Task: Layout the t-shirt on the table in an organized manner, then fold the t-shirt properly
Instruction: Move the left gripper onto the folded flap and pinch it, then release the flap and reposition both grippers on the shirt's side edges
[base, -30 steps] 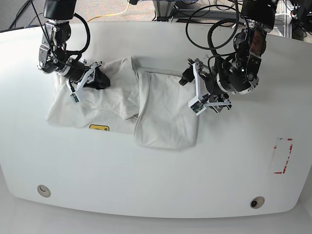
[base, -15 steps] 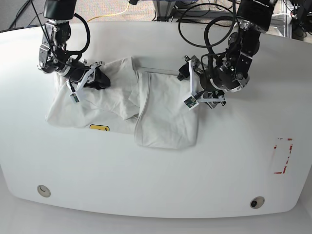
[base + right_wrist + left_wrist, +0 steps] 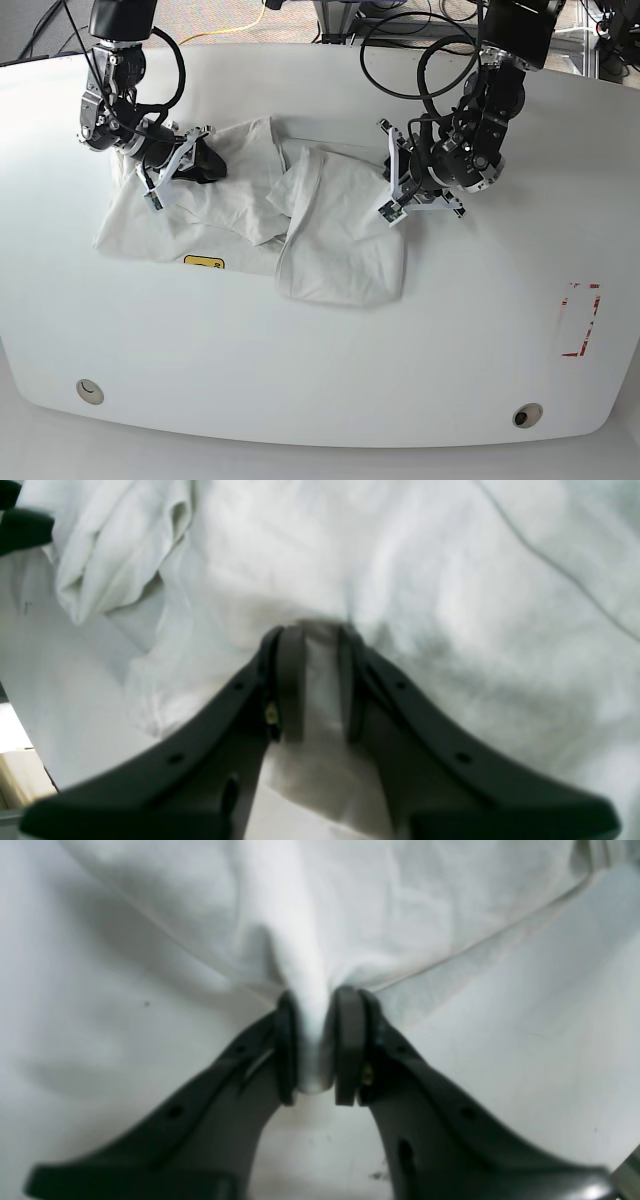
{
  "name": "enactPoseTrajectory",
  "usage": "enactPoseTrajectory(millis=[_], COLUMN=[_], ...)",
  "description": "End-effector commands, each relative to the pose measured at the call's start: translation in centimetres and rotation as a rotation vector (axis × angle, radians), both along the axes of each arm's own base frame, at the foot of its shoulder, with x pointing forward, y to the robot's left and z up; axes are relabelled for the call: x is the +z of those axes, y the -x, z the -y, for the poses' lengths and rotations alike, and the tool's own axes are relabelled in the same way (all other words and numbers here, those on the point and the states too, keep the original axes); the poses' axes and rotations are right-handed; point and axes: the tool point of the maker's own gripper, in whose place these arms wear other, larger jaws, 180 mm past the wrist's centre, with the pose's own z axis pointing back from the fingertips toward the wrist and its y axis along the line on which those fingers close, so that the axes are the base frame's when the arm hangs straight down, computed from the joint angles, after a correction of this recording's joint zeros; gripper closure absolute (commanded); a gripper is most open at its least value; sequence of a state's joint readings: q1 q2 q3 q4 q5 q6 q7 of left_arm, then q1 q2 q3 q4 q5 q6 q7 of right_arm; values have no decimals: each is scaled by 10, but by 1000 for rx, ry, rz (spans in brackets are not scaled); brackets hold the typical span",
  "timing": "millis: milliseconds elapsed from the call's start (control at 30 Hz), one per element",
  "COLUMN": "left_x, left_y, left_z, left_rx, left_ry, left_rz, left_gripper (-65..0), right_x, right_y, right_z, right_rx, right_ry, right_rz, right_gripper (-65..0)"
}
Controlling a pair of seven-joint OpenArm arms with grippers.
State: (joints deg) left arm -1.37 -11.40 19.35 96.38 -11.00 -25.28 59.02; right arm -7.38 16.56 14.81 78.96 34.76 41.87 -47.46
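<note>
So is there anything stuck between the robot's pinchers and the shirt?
Nothing visible. The left gripper is pinched right onto a ridge of the t-shirt, and the right gripper has shirt cloth between its fingers too. Around them there is only more of the shirt and bare table.

Two arms, black housings, rounded joint modules, black cables looping loose from upper links. White bracket plates near each wrist, small dark camera units attached. Left tool (image 3: 316,1045): two matte dark grey fingers (image 3: 350,1040), broad curved bases tapering to flat rectangular pads, small round holes along each finger, brass-coloured screw beside one pad. Right tool (image 3: 315,680): same build, same holes, brass screw at pad edge.
</note>
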Motion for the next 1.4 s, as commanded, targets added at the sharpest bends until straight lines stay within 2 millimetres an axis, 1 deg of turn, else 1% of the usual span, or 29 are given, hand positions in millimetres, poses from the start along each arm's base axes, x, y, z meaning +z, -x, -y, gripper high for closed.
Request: enactPoseTrajectory(millis=[0,100,200,367,467,567,700,1000,1100,1167,1267,1367], left_x=[8,10,17,20,23,20,15,14,14,16,29,43], left_y=[-11,-11,-13,-3,-2,3,8,8,9,8,5,7], left_z=[2,2,3,-9,-10,-11,-28,-32,-30,-30,-24,-16], left_rx=[7,5,-2,-14,-18,-19,-21,-22,-29,-28,-45,-106], left_ry=[18,19,24,-11,-16,-21,-65,-74,-72,-70,-56,-47], left_rz=[33,37,60,67,73,63,51,51,48,56,95,138], left_gripper=[-15,-13,-11,-11,-11,-11,-11,-18,-54,-110,-194,-299], right_x=[-34,-34,-34,-34,-34,-34,-34,-34,-34,-34,-34,-34], right_y=[39,39,39,39,39,39,39,39,39,39,39,39], right_z=[17,17,17,17,17,17,17,17,17,17,17,17], right_rx=[56,56,56,56,56,56,56,56,56,56,57,57], right_ry=[155,155,155,155,155,155,155,155,156,156,156,156], right_rz=[-193,-193,-193,-193,-193,-193,-193,-193,-194,-194,-193,-193], right_gripper=[-132,-132,-130,-130,-130,-130,-130,-130,-130,-130,-130,-130])
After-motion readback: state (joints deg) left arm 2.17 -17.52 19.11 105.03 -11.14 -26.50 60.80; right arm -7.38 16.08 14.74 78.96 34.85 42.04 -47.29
